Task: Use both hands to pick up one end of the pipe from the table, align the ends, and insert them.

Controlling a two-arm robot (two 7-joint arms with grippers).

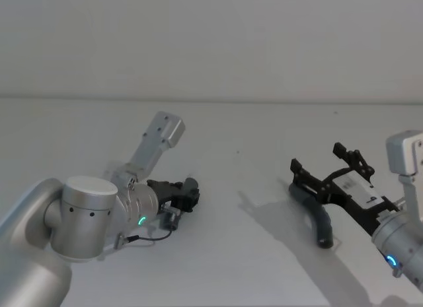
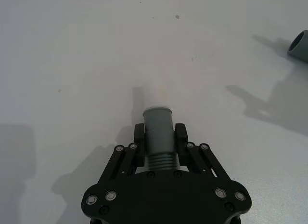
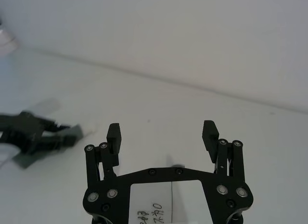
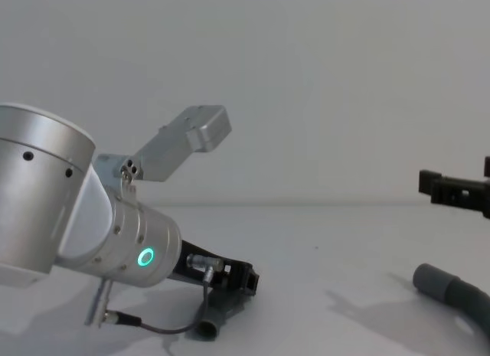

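Clamping its fingers (image 2: 139, 135) on a smooth grey cuff (image 2: 159, 120), the left gripper (image 1: 192, 193) held one pipe piece (image 2: 160, 161) low over the white worktop (image 1: 251, 135), well to the left of the curved pipe piece (image 1: 318, 220). The cuff stuck out past the fingertips, and the ribbed hose behind it ran back between the fingers toward the gripper's black body. The curved pipe piece, ribbed and dark grey, lay on the worktop with its open grey end (image 4: 426, 278) turned left toward the held piece; the two ends were well apart. The right gripper (image 3: 161, 133) hovered above that same end of the curved pipe piece, clear of it, its fingers spread wide and grasping nothing. A green ring light (image 4: 145, 257) glowed on the left arm's silver wrist (image 4: 115, 233), well left of the curved pipe piece. A thin grey cable (image 4: 153, 325) looped from that wrist down beside the held piece.
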